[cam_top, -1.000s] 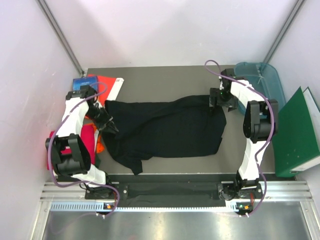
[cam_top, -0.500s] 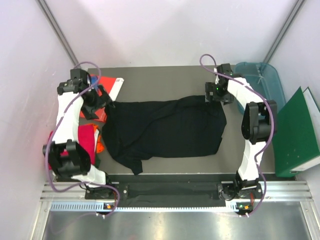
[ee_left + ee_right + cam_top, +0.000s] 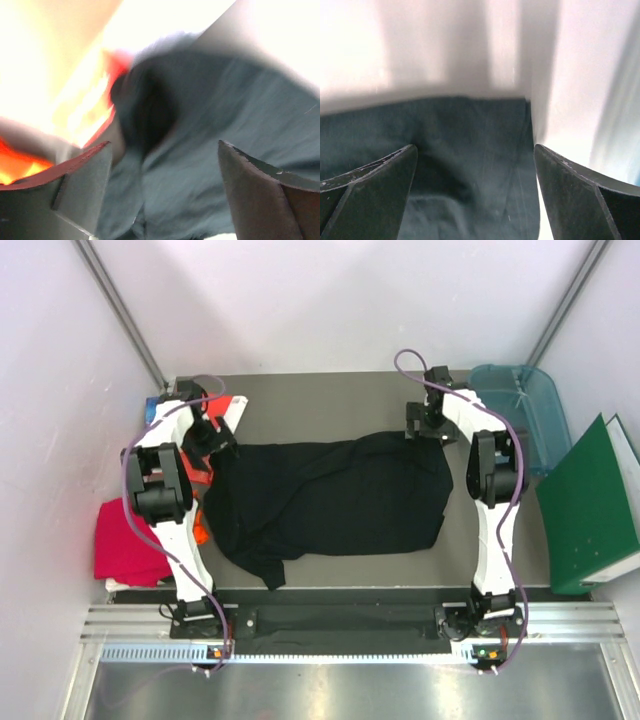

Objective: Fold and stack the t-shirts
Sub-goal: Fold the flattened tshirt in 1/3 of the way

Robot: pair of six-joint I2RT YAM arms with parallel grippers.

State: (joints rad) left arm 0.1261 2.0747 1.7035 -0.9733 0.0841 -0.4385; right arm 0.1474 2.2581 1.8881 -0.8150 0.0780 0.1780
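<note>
The large black t-shirt (image 3: 335,495) lies spread and rumpled across the middle of the table. My left gripper (image 3: 215,438) is open over its far-left corner. In the blurred left wrist view the grey-black cloth (image 3: 200,115) lies between and beyond the spread fingers, and the gripper (image 3: 164,145) holds nothing. My right gripper (image 3: 425,430) is open over the shirt's far-right corner. In the right wrist view the cloth's edge (image 3: 470,130) lies under the gripper (image 3: 474,147). The crimson-pink folded t-shirt (image 3: 125,545) lies at the table's left edge.
A flat red sheet (image 3: 222,406) lies at the far left corner, partly under the left arm. A teal bin (image 3: 525,405) stands at the far right. A green binder (image 3: 590,505) leans off the right side. Something orange (image 3: 200,532) shows beside the black shirt's left edge.
The left arm has swung from the shirt's left edge back to its far-left corner, uncovering the pink shirt. The right gripper has moved slightly toward the far edge. The black shirt has barely shifted.
</note>
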